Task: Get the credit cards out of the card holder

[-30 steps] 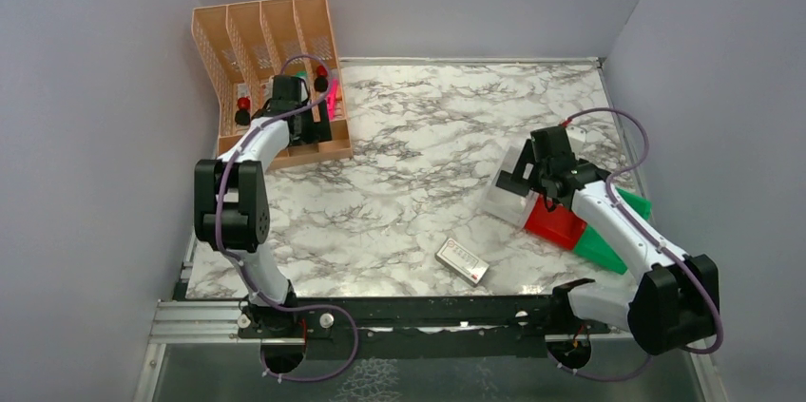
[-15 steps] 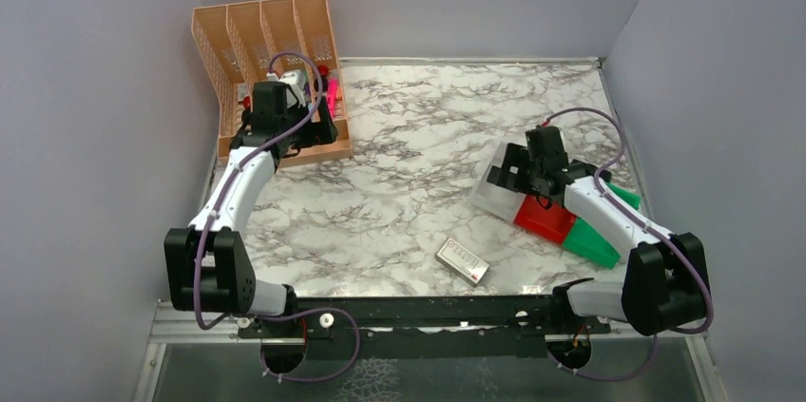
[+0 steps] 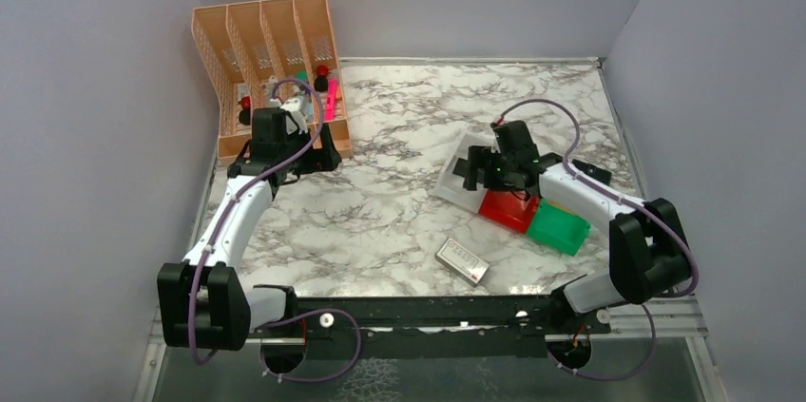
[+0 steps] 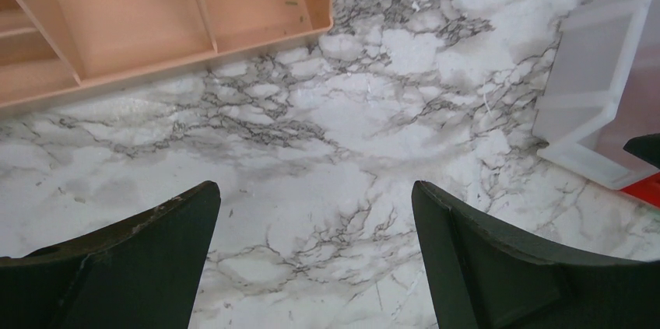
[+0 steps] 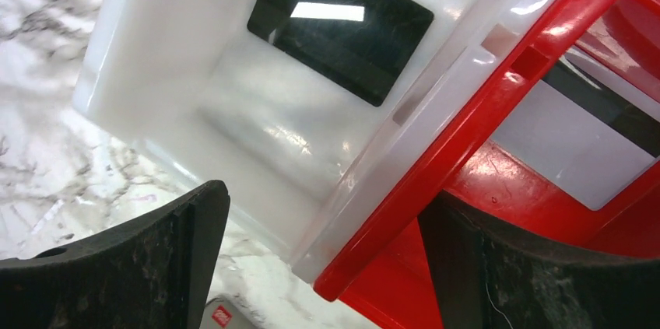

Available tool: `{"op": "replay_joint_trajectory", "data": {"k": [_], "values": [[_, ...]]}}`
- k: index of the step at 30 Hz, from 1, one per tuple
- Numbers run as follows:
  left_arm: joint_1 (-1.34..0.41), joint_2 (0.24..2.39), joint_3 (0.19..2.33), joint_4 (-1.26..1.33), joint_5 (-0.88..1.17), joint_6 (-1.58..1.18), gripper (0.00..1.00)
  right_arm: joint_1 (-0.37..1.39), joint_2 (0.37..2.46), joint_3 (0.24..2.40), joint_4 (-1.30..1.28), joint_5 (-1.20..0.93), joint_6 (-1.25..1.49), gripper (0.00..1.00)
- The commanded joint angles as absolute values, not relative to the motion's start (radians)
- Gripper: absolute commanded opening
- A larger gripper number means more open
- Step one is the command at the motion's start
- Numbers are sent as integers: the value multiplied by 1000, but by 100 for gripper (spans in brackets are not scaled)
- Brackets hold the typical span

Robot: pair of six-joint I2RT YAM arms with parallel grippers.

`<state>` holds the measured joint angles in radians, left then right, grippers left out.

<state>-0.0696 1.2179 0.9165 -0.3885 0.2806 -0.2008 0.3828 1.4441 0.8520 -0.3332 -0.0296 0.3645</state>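
Observation:
My right gripper (image 3: 468,172) (image 5: 323,201) is open and straddles the touching walls of a white bin (image 3: 454,179) (image 5: 156,49) and a red bin (image 3: 508,212) (image 5: 498,103). Its right finger is inside the red bin. A black credit card (image 5: 340,27) lies flat in the white bin. A white card with a dark stripe (image 5: 576,142) lies in the red bin. My left gripper (image 3: 318,155) (image 4: 315,193) hangs open over bare marble, with nothing between its fingers. The card holder is in view.
An orange slotted organizer (image 3: 276,41) (image 4: 140,26) with pens stands at the back left, just behind my left gripper. A green bin (image 3: 559,229) adjoins the red one. A small whitish case with a red mark (image 3: 462,261) (image 5: 222,317) lies near the front edge.
My left gripper drew back out of the organizer to the marble in front of it. My right gripper swung left, and the white, red and green bins slid left with it.

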Motion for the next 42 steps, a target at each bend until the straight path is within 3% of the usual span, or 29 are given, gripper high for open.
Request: {"op": "replay_joint_trajectory", "data": {"k": [1, 11, 27, 33, 38, 42], "values": [[-76, 1190, 842, -347, 290, -211, 97, 485, 1508, 937, -296, -49, 374, 93], [-77, 1132, 791, -348, 233, -209, 97, 671, 1730, 1156, -312, -15, 369, 93], [-77, 1137, 787, -356, 215, -198, 97, 780, 1921, 1391, -375, 30, 97, 93], [-77, 1139, 789, -365, 197, -193, 97, 787, 1948, 1423, -409, 276, 439, 94], [-77, 1140, 789, -364, 194, -191, 97, 787, 1891, 1349, -288, 209, 609, 94], [-77, 1141, 790, -364, 190, -190, 97, 787, 1899, 1369, -324, 289, 785, 95]]}}
